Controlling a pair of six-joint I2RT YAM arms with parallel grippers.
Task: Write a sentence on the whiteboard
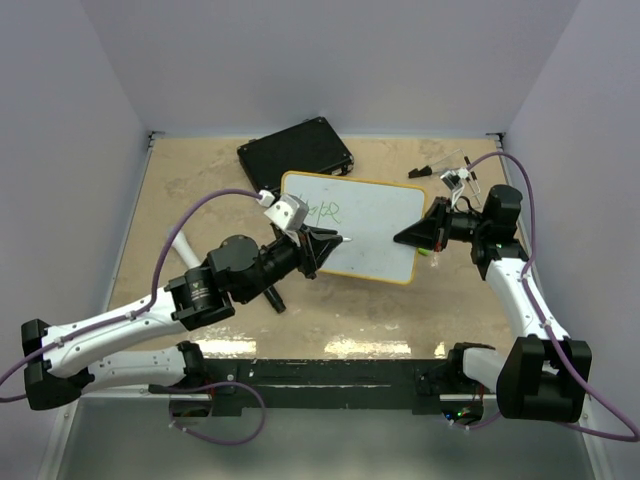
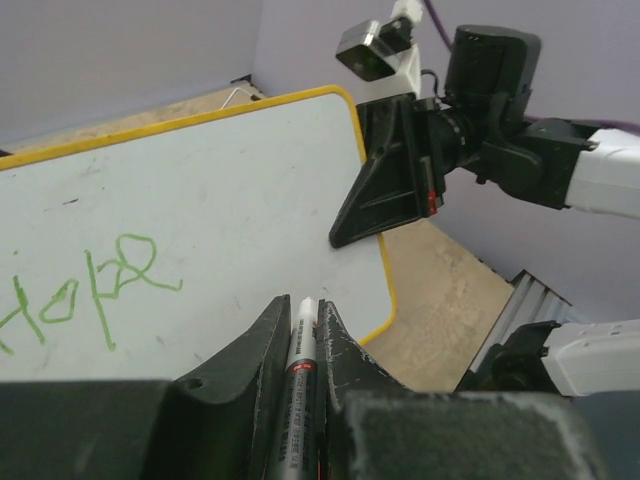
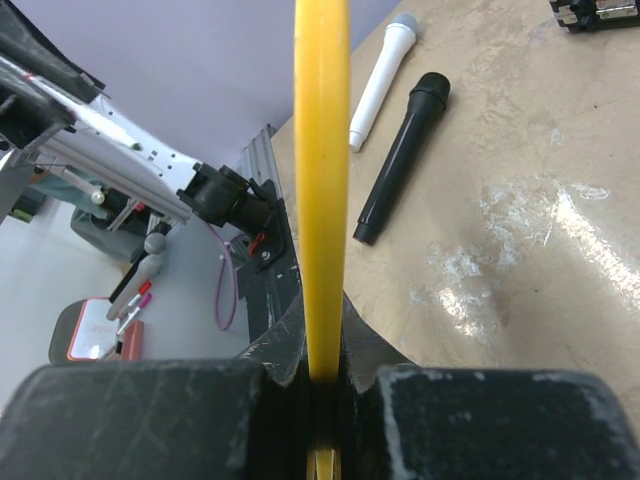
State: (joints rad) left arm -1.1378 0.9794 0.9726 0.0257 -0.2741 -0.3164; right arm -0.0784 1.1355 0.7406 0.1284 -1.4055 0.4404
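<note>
The whiteboard [image 1: 375,225] is held up above mid-table, white with a yellow rim. Green handwritten words of the sentence [image 1: 325,211] run across its left part, and the left wrist view shows them at lower left [image 2: 90,285]. My left gripper [image 1: 335,240] is shut on a white marker [image 2: 300,360], whose tip points at the bare white face [image 2: 220,190] to the right of the writing. My right gripper [image 1: 405,236] is shut on the board's right edge. In the right wrist view that yellow rim [image 3: 320,150] runs edge-on between the jaws [image 3: 322,335].
A black rectangular case [image 1: 297,150] lies behind the board at the back left. A black microphone [image 3: 403,155] and a white microphone [image 3: 380,80] lie on the beige tabletop near the left arm. Small clips and parts [image 1: 440,170] sit at the back right.
</note>
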